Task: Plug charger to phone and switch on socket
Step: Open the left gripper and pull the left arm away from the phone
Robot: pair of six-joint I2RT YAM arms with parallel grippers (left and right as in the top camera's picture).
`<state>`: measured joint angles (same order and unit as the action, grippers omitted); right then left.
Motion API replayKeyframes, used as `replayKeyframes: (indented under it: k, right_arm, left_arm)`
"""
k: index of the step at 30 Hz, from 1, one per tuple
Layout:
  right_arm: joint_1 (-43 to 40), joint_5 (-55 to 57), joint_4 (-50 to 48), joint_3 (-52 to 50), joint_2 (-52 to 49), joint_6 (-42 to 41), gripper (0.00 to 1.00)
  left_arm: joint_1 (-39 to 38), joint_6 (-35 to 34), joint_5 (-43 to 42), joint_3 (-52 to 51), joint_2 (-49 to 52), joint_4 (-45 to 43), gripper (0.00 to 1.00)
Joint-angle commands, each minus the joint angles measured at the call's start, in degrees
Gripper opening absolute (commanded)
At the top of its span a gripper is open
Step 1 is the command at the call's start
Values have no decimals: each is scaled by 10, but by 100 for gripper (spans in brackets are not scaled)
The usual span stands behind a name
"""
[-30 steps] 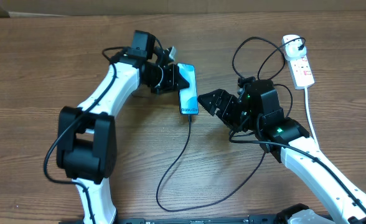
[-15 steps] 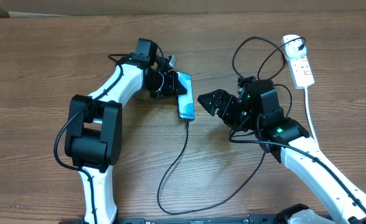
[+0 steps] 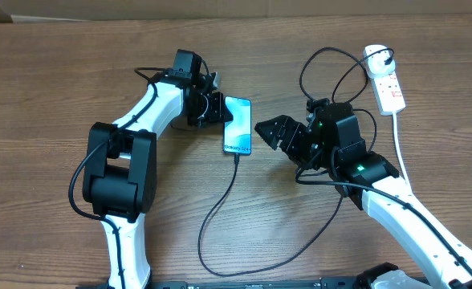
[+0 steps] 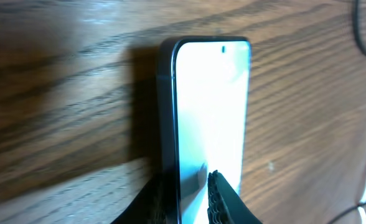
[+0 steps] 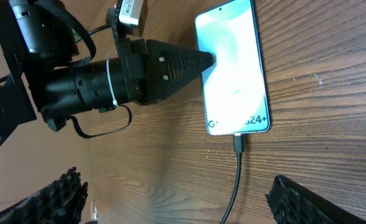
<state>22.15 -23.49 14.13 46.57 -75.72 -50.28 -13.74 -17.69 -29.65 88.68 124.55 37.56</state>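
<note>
The slim blue-white-screened phone [image 3: 238,124], tilted on edge a moment earlier, now lay flat, screen up, on the brown wooden table [image 3: 43,96], with the thin black charger cable [image 3: 220,201] seated in its near short edge; plugging looked done, leaving the white power-strip socket [image 3: 385,76] at the far right. The left gripper [image 3: 219,111] touched the phone's left edge, but whether it pinched or had released was unclear. The right gripper [image 3: 267,134], just right of the phone, gaped wide, empty.

The socket [image 3: 388,83] switch is too small to read. The phone [image 4: 211,118] runs off the left wrist view's bottom.
</note>
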Motion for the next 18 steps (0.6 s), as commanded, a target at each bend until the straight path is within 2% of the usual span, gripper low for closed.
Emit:
replayKeyframes:
  k: [1,2,4,10,13,16,18]
  right_arm:
    - [-2,7,-3,4,-3,9,93]
    - [-2,7,-3,4,-3,9,93]
    - [-2,7,-3,4,-3,9,93]
    - [-2,7,-3,4,-4,13,93]
    - [-2,8,0,4,-4,34,93]
    - [-2,7,3,4,-4,40,93]
    - [-2,0,4,4,-4,49,93]
  left_arm:
    - [3,12,46,4,6,1,28]
    - [3,12,56,4,6,3,34]
    - [3,12,75,4,6,10,36]
    - [5,14,93,17,3,47,38]
    - [14,14,91,63,-1,117,32]
    - [28,23,90,128,-7,196,15]
    - [38,39,88,178,-17,251,12]
